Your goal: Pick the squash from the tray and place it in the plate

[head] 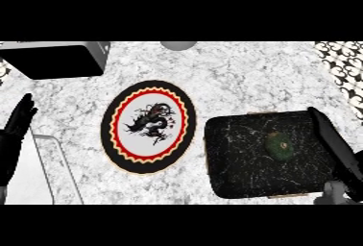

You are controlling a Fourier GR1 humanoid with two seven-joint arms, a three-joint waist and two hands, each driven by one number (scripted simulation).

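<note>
A small dark green squash (280,145) lies on the black marbled tray (241,163) at the right of the counter. Left of the tray sits the plate (148,126), with a black rim, a red ring and a dragon drawn on its white middle; nothing lies on it. My right hand (332,137) reaches over the tray's right edge with straight fingers, just right of the squash and not touching it. My left hand (16,129) rests open at the left edge, fingers up.
A dark boxy appliance (56,58) stands at the back left. A grey round object (178,44) shows at the back edge. A patterned floor shows beyond the counter at the upper right. A pale sink edge (50,168) lies at the lower left.
</note>
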